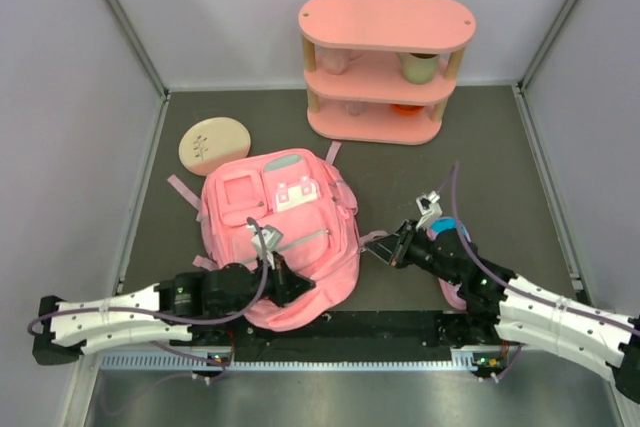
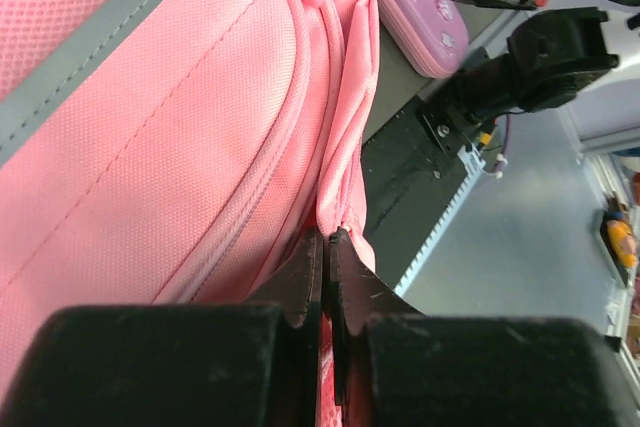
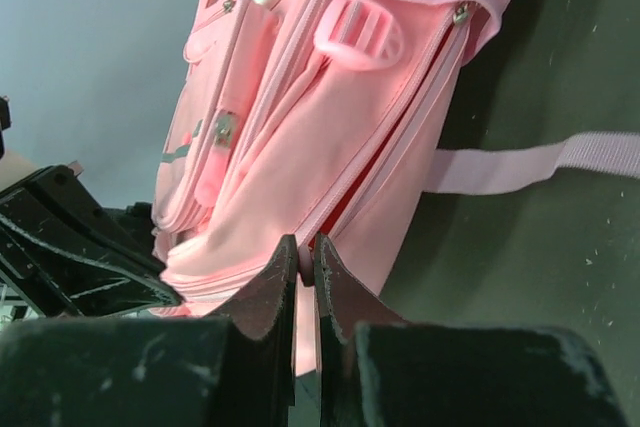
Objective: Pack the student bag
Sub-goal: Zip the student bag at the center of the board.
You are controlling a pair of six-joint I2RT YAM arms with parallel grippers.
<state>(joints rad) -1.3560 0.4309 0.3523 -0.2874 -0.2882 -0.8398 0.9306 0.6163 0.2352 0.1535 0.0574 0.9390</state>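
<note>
The student bag [image 1: 275,227] is a large pink backpack lying flat mid-table, its mint-and-white flap pocket [image 1: 297,190] facing up. My left gripper [image 1: 300,287] is at the bag's near edge. In the left wrist view the left gripper [image 2: 327,237] is shut on a fold of the bag's pink fabric [image 2: 150,147]. My right gripper [image 1: 376,246] is at the bag's right side. In the right wrist view the right gripper [image 3: 306,244] is shut on a small pink zip tab at the end of the bag's side zip [image 3: 400,147], which gapes slightly and shows red inside.
A pink three-tier shelf [image 1: 385,67] stands at the back holding cups. A round beige disc [image 1: 213,144] lies at the back left of the bag. A purple-pink pencil case [image 2: 430,17] lies by the right arm. A loose pink strap [image 3: 530,162] trails on the table.
</note>
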